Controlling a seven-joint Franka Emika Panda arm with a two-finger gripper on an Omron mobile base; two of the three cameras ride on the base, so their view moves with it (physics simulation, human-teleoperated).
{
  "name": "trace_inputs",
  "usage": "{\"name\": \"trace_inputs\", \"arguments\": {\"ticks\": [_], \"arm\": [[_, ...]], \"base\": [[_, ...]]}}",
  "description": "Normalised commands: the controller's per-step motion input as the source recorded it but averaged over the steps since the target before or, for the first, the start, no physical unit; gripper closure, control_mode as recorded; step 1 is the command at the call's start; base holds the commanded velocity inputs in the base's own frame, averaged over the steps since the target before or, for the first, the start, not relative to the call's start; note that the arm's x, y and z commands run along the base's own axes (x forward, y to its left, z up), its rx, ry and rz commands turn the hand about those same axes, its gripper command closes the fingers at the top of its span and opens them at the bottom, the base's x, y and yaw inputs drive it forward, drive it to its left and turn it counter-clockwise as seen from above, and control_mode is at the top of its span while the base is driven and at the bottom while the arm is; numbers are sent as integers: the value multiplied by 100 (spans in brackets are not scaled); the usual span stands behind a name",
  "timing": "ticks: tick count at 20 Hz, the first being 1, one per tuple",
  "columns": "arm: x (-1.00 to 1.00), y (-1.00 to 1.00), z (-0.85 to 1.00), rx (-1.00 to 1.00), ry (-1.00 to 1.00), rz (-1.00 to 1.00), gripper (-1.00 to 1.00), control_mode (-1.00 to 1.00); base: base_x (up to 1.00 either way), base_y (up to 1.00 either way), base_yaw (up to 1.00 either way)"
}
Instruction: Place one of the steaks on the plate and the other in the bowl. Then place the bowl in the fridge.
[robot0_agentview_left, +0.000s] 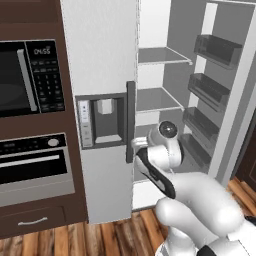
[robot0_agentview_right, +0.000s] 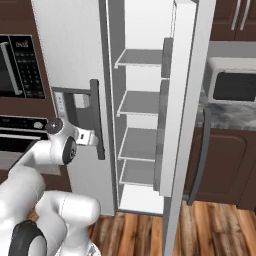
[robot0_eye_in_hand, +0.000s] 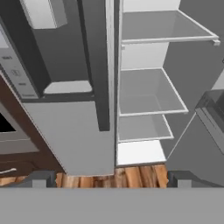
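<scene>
End effector: the two-finger end effector (robot0_eye_in_hand: 107, 178) on the white arm has its jaws spread wide and nothing between them; in the hand view the two dark finger tips (robot0_eye_in_hand: 39, 179) sit far apart at the bottom edge.
Fridge: the tall light-grey two-door fridge (robot0_agentview_left: 102, 60) stands straight ahead of the end effector, near but not touching.
Left door: shut, with the recessed grey dispenser panel (robot0_agentview_left: 102, 120) ahead and to the left of the end effector.
Handle: the dark vertical bar handle (robot0_agentview_left: 130, 122) on the shut door lies just ahead of the end effector, between the dispenser and the open compartment.
Right door: swung open (robot0_agentview_right: 181, 100), to the right of the end effector, with dark door bins (robot0_agentview_left: 216, 50) on its inner side.
Shelves: flat white shelves (robot0_eye_in_hand: 146, 94) inside the open compartment, ahead and to the right of the end effector, with nothing on them.
Oven stack: black built-in microwave (robot0_agentview_left: 27, 77) and oven (robot0_agentview_left: 32, 167) in brown cabinetry, well to the left.
Floor: wooden plank floor (robot0_agentview_right: 210, 230) below the end effector.
</scene>
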Motion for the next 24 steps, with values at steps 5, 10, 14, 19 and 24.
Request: {"name": "trace_inputs", "arguments": {"ticks": [5,10,14,19,24], "arm": [[69,25,-2,-1,0,0,-100,-100],[70,9,-1,0,0,0,-100,-100],[72,-8,0,0,0,0,-100,-100],[63,8,0,0,0,0,-100,-100],[61,7,-10,-1,0,0,-100,-100]], "base": [[0,0,0],[0,0,0],[0,0,0],[0,0,0],[0,0,0]]}}
